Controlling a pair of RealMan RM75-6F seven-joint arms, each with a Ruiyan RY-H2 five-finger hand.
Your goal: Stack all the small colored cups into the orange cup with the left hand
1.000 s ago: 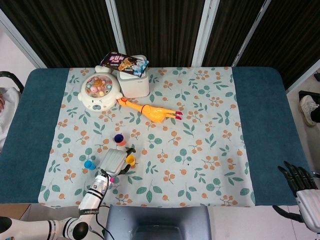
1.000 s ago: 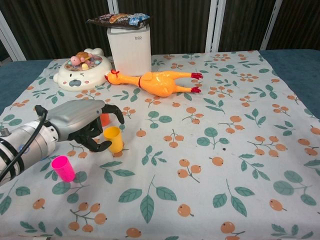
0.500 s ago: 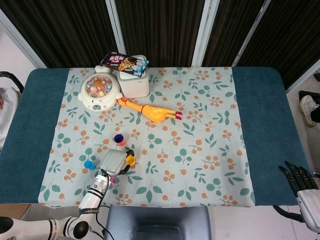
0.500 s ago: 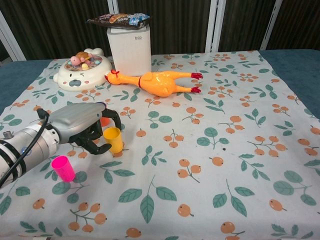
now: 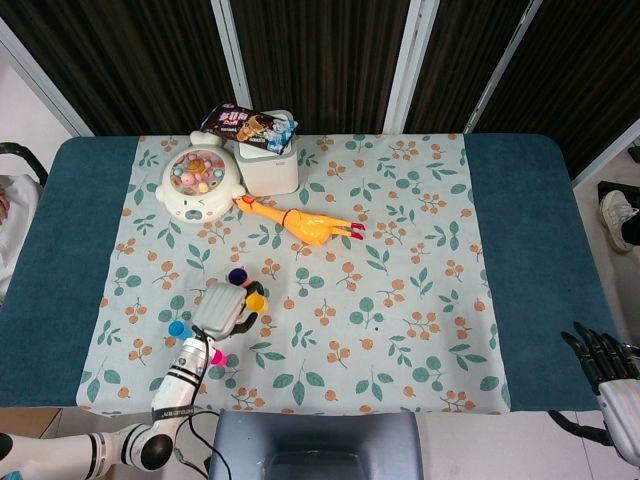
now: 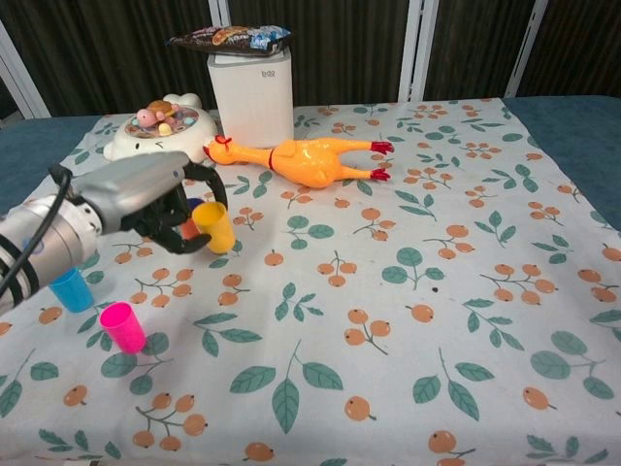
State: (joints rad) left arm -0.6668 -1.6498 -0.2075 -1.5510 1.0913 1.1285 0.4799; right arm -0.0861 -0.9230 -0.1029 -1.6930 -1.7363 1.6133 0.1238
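My left hand grips a yellow cup and holds it tilted a little above the cloth. The orange cup, with a purple cup inside it, stands just beyond the hand. In the chest view the orange cup is mostly hidden behind the fingers. A blue cup stands left of the hand. A pink cup stands nearer the front edge. My right hand hangs off the table's front right corner, fingers apart and holding nothing.
A yellow rubber chicken lies beyond the cups. Behind it stand a white box topped by a snack packet and a round white toy. A grey chair back sits at the front edge.
My left hand closed on the yellow cup, lifted it off the cloth and carried it back toward the orange cup. The blue cup has come into the chest view.
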